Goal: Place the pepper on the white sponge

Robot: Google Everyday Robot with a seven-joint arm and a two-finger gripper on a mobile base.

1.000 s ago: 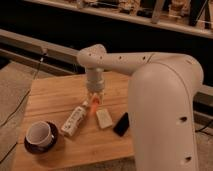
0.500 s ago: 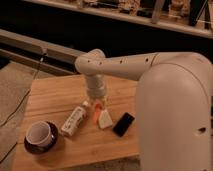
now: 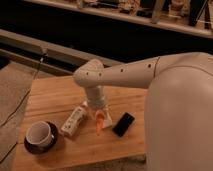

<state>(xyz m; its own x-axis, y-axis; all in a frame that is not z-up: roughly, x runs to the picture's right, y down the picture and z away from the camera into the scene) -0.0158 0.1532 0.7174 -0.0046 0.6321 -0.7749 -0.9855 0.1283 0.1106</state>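
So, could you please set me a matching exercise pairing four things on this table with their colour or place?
Things:
1 pepper
2 bottle
3 phone
4 cup

Descriptions:
A black, lying flat, picture-right of the gripper
B on a dark saucer near the left front corner of the table
C orange, held tip down in the gripper over mid-table
D white, lying on its side, picture-left of the gripper

Pairs: 1-C, 2-D, 3-A, 4-B.

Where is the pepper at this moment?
In the camera view, the pepper is just under the gripper, over the table, between the white bottle at picture-left and the black phone at picture-right.
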